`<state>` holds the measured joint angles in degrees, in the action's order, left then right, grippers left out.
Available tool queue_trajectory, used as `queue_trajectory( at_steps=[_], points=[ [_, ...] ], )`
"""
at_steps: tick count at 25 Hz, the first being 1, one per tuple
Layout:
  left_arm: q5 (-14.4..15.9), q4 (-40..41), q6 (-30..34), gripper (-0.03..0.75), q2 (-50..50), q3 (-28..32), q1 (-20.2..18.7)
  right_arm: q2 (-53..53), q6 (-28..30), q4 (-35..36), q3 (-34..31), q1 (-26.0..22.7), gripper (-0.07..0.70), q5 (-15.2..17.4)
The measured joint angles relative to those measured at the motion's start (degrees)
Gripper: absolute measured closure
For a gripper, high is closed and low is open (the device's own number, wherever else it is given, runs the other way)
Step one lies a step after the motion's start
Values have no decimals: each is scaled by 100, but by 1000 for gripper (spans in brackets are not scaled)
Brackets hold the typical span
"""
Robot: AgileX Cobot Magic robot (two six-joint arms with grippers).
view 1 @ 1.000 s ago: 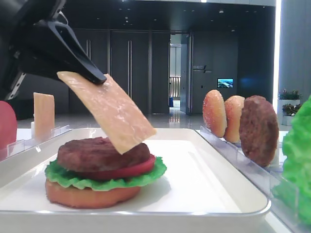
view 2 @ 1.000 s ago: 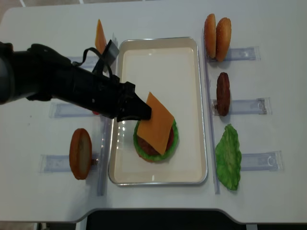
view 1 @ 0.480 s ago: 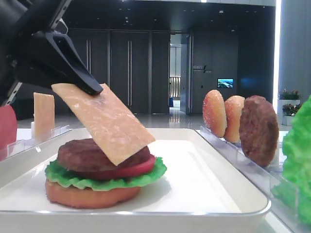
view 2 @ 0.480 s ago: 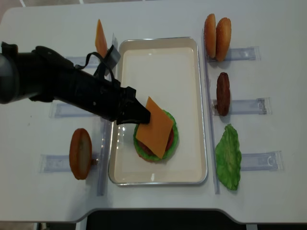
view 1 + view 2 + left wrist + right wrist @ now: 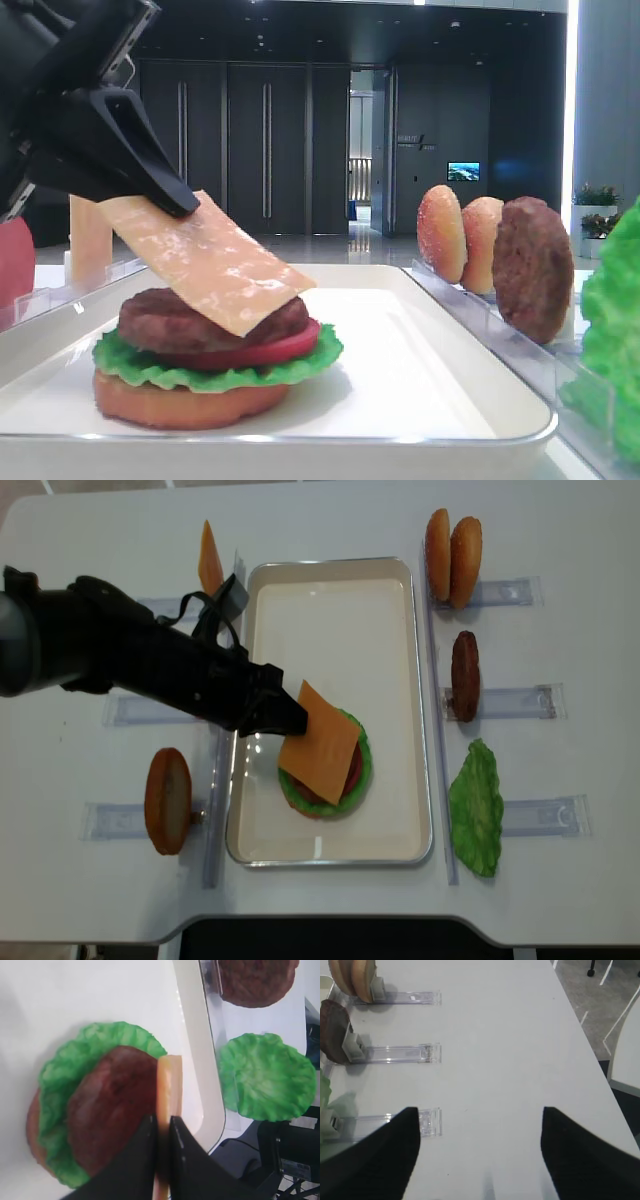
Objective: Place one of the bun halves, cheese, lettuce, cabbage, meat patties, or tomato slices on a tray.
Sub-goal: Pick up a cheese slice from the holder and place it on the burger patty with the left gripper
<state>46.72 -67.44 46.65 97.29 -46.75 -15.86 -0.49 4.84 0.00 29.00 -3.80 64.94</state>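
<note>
My left gripper [image 5: 290,712] is shut on one edge of a pale orange cheese slice [image 5: 320,742]. The slice tilts down to the right, and its low end lies on the meat patty [image 5: 160,318]. That patty tops a stack of tomato slice [image 5: 285,348], lettuce [image 5: 300,368] and bun half [image 5: 180,405] on the white tray [image 5: 335,620]. In the left wrist view the gripper [image 5: 162,1119] pinches the cheese [image 5: 170,1077] edge-on. My right gripper [image 5: 477,1130] hangs open over bare table, holding nothing.
Clear racks flank the tray. On the right stand two bun halves [image 5: 452,546], a patty [image 5: 465,675] and a lettuce leaf [image 5: 476,805]. On the left stand a second cheese slice [image 5: 209,558] and a bun half [image 5: 167,800].
The left gripper has come down and a little to the left with the cheese. The slice now lies flatter, with its low end on the patty.
</note>
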Motion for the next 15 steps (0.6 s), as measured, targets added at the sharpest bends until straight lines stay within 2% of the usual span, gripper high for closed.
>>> queue_trajectory(
  at_steps=[10,15],
  points=[
    [-24,35,-69,678,0,0,0,0,0,0,0,0,146,0],
    [-24,206,-272,627,0,0,0,0,0,0,0,0,146,0]
  ],
)
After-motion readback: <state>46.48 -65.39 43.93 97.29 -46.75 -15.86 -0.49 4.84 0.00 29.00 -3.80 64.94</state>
